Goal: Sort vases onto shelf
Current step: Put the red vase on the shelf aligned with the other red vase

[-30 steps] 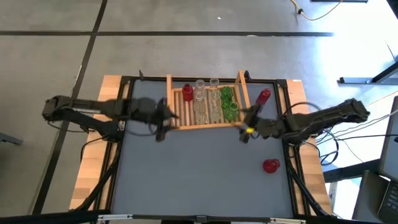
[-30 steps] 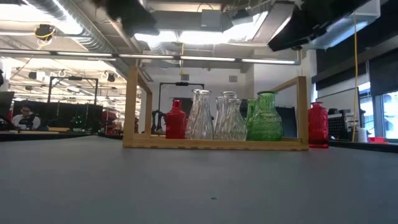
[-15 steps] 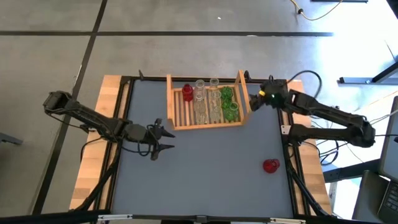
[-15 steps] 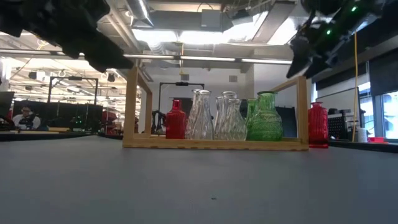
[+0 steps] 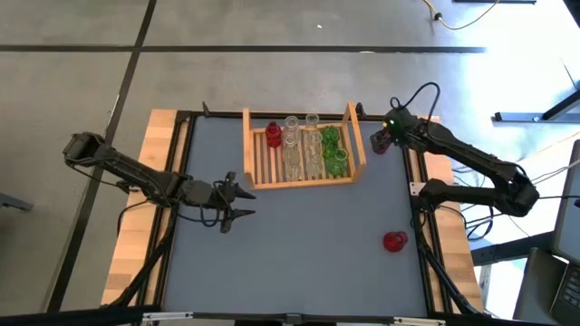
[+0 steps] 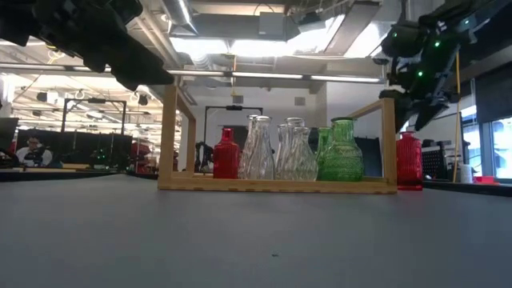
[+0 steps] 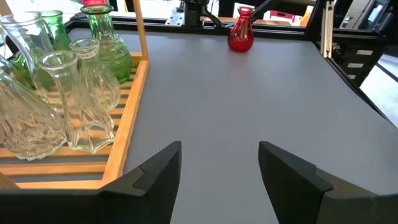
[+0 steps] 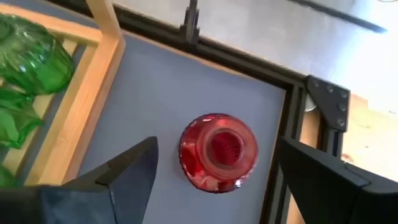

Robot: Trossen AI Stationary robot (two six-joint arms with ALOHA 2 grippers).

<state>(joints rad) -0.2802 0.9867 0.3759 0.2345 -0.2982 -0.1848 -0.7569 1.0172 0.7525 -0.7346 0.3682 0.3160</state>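
Observation:
The wooden shelf (image 5: 256,163) stands at the table's far middle. On its slats stand a red vase (image 5: 273,136), clear vases (image 5: 292,145) and green vases (image 5: 333,149). A tall red vase (image 8: 219,151) stands on the table just right of the shelf, near the far right corner. My right gripper (image 5: 381,139) hangs open above it, pointing down, one finger on either side and apart from it. A round red vase (image 5: 393,241) stands near the right edge. My left gripper (image 5: 243,202) is open over the table, left of the shelf's near corner.
The table's dark frame rail (image 8: 292,118) runs close behind the tall red vase, and the shelf's raised right board (image 8: 102,37) stands close on its other side. Bare grey table (image 5: 299,244) lies between the shelf and the near edge.
My right gripper has swung from the shelf's near right corner toward the far right corner and tipped downward, ending above the tall red vase. My left gripper has drawn away from the shelf's left side toward the near edge and sunk, then kept still. No vase has moved.

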